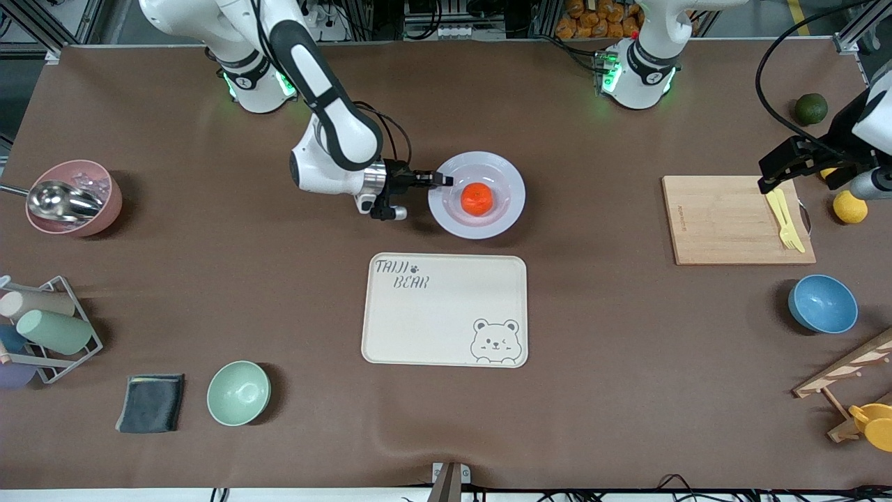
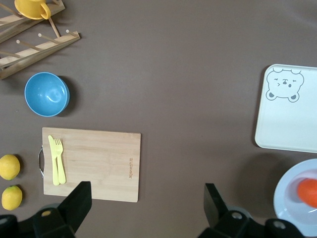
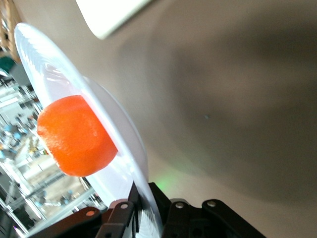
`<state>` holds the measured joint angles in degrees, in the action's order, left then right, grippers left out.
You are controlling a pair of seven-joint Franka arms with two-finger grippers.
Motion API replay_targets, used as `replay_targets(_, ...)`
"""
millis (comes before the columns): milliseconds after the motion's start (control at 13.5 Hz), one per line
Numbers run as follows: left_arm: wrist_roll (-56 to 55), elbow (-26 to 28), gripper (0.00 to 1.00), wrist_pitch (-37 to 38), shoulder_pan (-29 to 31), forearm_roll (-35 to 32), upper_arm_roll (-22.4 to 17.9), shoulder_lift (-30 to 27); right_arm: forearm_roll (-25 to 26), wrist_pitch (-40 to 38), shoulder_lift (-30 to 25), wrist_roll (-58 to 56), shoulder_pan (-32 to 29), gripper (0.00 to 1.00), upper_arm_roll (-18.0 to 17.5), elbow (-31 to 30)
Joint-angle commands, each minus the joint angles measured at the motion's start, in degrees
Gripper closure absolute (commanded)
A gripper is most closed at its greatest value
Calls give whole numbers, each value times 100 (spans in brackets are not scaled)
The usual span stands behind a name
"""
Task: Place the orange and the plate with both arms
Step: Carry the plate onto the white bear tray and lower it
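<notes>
The orange [image 1: 477, 199] sits in the middle of the pale lavender-white plate [image 1: 503, 176], which is farther from the front camera than the bear tray. My right gripper [image 1: 440, 180] is shut on the plate's rim at the side toward the right arm's end. In the right wrist view the orange [image 3: 74, 136] rests on the plate [image 3: 37, 57], whose rim is clamped between the fingers of the right gripper [image 3: 143, 208]. My left gripper [image 1: 801, 164] is open and empty over the cutting board's end. It shows open in the left wrist view [image 2: 146, 208], which also catches the plate [image 2: 292, 196] and the orange [image 2: 309, 191].
A cream bear tray [image 1: 446, 310] lies nearer the front camera than the plate. A wooden cutting board [image 1: 732, 219] carries yellow cutlery [image 1: 784, 219]. Nearby are a blue bowl [image 1: 822, 303], lemons [image 1: 850, 207] and a dark green fruit [image 1: 811, 109]. A green bowl [image 1: 238, 392], grey cloth [image 1: 150, 403] and pink bowl [image 1: 73, 199] lie toward the right arm's end.
</notes>
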<state>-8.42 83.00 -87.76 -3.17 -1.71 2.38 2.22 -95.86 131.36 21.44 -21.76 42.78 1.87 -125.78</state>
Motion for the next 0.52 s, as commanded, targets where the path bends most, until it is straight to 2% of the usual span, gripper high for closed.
replay_targets(0,95,76,0,-93,18,-83,-10,-90,-135,-23,-106,155,-611,100,-37,105)
replay_targets(222,86,84,0,-215,18,-48,-36,-55,-135,30,79,199,-1192,100,-37,474)
replay_targets(444,33,93,0,-233,44,75,-54,-55,-135,144,359,208,-1483,100,-29,842)
